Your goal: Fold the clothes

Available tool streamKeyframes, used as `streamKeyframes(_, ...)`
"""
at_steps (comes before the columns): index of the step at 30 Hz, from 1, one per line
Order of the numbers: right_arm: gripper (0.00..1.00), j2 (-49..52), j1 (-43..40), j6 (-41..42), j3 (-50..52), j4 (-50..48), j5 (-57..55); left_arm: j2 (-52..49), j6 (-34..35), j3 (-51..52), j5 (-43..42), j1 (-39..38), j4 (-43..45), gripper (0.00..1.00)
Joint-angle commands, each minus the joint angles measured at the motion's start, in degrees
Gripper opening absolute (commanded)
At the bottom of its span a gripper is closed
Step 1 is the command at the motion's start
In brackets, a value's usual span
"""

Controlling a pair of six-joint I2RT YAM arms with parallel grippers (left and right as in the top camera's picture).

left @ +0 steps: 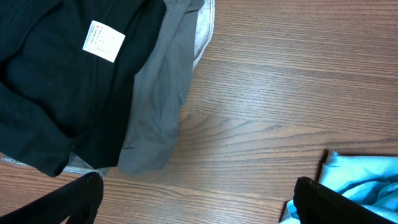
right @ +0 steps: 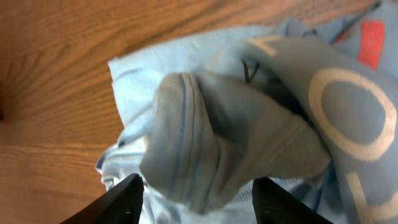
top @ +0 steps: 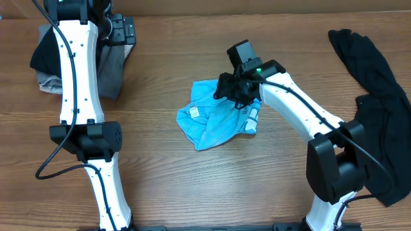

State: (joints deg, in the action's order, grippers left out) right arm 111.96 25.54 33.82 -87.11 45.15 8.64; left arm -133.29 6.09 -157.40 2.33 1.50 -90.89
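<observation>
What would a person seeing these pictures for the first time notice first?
The crumpled light blue T-shirt in the middle of the table stands out, with the right hand over a bunched fold of it. Dark garments frame it: a black one at the right edge, a black and grey pile far left.

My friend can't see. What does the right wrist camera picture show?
A scrunched-up light blue T-shirt fills the picture, with a fold bulging between two black fingers at the bottom. The cloth shows white letters and a red patch, with the wooden table behind.
</observation>
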Motion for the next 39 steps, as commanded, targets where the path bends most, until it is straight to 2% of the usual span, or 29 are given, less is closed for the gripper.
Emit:
streamKeyframes(1, 0.36, -1.29, -0.15, 0.92, 1.29, -2.45, -1.14, -0.09, 0.74, -0.2, -0.48, -0.46, -0.09, 1.0)
streamKeyframes(2, 0.2, -1.29, -0.15, 0.92, 1.29, -3.58, -1.11, -0.09, 0.74, -0.2, -0.5, -0.46, -0.09, 1.0)
streamKeyframes(3, 0.08, -1.29, -0.15, 0.87, 1.27, -4.94, -1.05, -0.09, 0.74, -0.2, -0.5, -0.46, -0.09, 1.0)
streamKeyframes(4, 0.04, -1.29, -0.15, 0.63, 1.22, -6.12, -0.74, -0.09, 0.74, -0.2, -0.5, -0.46, -0.07, 1.0)
streamKeyframes(14, 0.04, -1.25, -0.13, 0.33, -0.17, -20.65, 4.55, -0.09, 0.74, -0.2, -0.55, -0.46, 0.35, 1.0)
streamKeyframes(25, 0.04, 5.86, 3.17, 0.28, -0.17, -29.05, 5.01, -0.11, 0.76, -0.2, -3.48, -0.46, 1.62, 1.0)
streamKeyframes(27, 0.08, 6.84, 4.11, -1.22, -0.17, -29.11, 6.03, -0.11, 0.74, -0.2, -3.45, -0.46, 1.62, 1.0)
streamKeyframes(28, 0.17, 7.06, 4.83, -3.78, -0.17, -28.89, 7.32, -0.11, 0.74, -0.2, -3.43, -0.46, 1.66, 1.0)
streamKeyframes(30, 0.27, 6.99, 5.92, -6.47, -0.35, -27.61, 7.65, -0.11, 0.74, -0.2, -3.45, -0.46, 1.84, 1.0)
streamKeyframes(35, 0.6, 6.05, 6.45, -11.23, -6.4, -14.69, 7.52, -0.11, 0.74, -0.2, -3.45, -0.46, 1.81, 1.0)
streamKeyframes(39, 0.76, 4.37, 5.2, -14.91, -12.98, -3.04, 6.29, -0.11, 0.72, -0.2, -3.45, -0.46, 1.86, 1.0)
